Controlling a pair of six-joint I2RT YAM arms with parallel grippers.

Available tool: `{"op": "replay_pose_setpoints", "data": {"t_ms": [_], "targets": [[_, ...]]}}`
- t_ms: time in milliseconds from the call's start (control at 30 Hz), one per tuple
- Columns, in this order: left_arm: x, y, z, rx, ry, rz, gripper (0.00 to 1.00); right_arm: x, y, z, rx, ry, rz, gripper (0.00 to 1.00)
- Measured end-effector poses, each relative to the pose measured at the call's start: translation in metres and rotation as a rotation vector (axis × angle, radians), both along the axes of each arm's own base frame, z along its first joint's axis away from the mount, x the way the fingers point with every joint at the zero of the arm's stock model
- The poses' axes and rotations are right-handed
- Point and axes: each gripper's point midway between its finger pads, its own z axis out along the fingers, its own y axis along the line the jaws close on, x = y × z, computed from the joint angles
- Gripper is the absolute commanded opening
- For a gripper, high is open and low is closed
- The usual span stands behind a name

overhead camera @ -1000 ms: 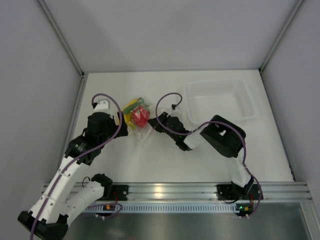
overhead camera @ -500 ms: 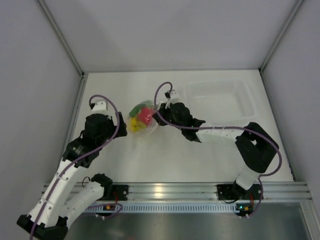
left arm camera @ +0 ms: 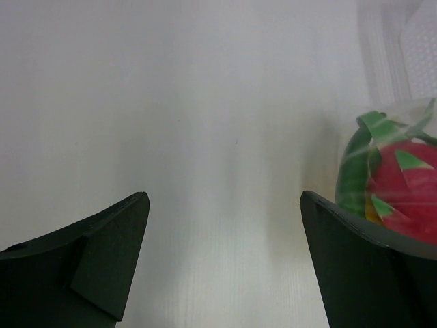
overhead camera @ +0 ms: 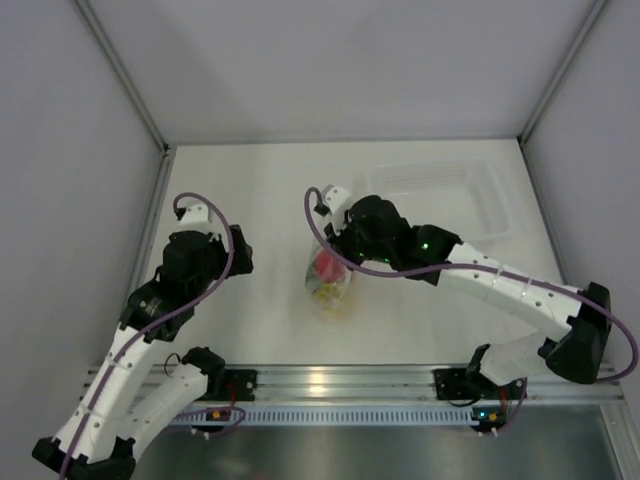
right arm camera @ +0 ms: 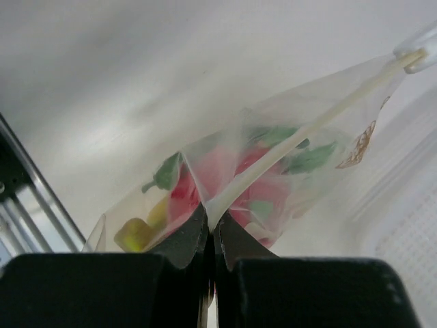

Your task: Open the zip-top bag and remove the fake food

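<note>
The clear zip-top bag (overhead camera: 331, 283) hangs from my right gripper (overhead camera: 337, 250) above the middle of the table. In the right wrist view my right gripper (right arm camera: 210, 222) is shut on the bag's white zip strip (right arm camera: 300, 133). The fake food is inside the bag: a red fruit with green leaves (right arm camera: 263, 184), a yellow piece (right arm camera: 136, 232) and a small green piece (right arm camera: 164, 172). My left gripper (overhead camera: 243, 252) is open and empty, to the left of the bag. In the left wrist view (left arm camera: 224, 198) the bag with the red fruit (left arm camera: 403, 184) shows at the right edge, beyond the right finger (left arm camera: 355, 260).
A rigid clear plastic tray (overhead camera: 480, 185) stands at the back right; its corner also shows in the left wrist view (left arm camera: 403, 48). An aluminium rail (overhead camera: 330, 380) runs along the near edge. Grey walls close in the left, back and right.
My right gripper has carried the bag away from the left gripper, rightward and toward the near side, and it now hangs from the zip strip. The left arm has barely moved.
</note>
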Motion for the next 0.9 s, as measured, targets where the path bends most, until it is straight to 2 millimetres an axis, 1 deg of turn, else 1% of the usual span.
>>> {"op": "replay_pose_setpoints", "data": {"t_ms": [67, 133, 267, 367, 500, 633, 767, 867, 900], "targets": [[-0.003, -0.007, 0.007, -0.028, -0.025, -0.044, 0.99, -0.019, -0.011, 0.007, -0.055, -0.017, 0.047, 0.00], [-0.006, -0.021, 0.016, -0.071, -0.057, -0.126, 0.99, -0.040, -0.021, 0.014, -0.111, -0.038, 0.097, 0.00], [-0.021, -0.063, 0.041, -0.190, -0.121, -0.370, 0.99, -0.089, -0.033, 0.026, -0.212, -0.071, 0.235, 0.00], [-0.038, -0.094, 0.063, -0.277, -0.161, -0.571, 0.99, -0.117, -0.042, 0.031, -0.277, -0.064, 0.321, 0.00], [-0.057, -0.127, 0.094, -0.358, -0.197, -0.813, 0.99, -0.139, -0.052, 0.039, -0.333, -0.051, 0.390, 0.00], [-0.081, -0.150, 0.109, -0.425, -0.210, -1.051, 0.99, -0.151, -0.059, 0.051, -0.352, -0.045, 0.438, 0.00], [-0.109, -0.161, 0.119, -0.464, -0.226, -1.234, 0.99, -0.158, -0.060, 0.064, -0.346, -0.053, 0.487, 0.00], [-0.137, -0.169, 0.126, -0.483, -0.233, -1.387, 0.98, -0.164, -0.058, 0.073, -0.328, -0.066, 0.527, 0.00], [-0.145, -0.171, 0.128, -0.486, -0.238, -1.429, 0.97, -0.165, -0.057, 0.076, -0.321, -0.069, 0.536, 0.00]]}}
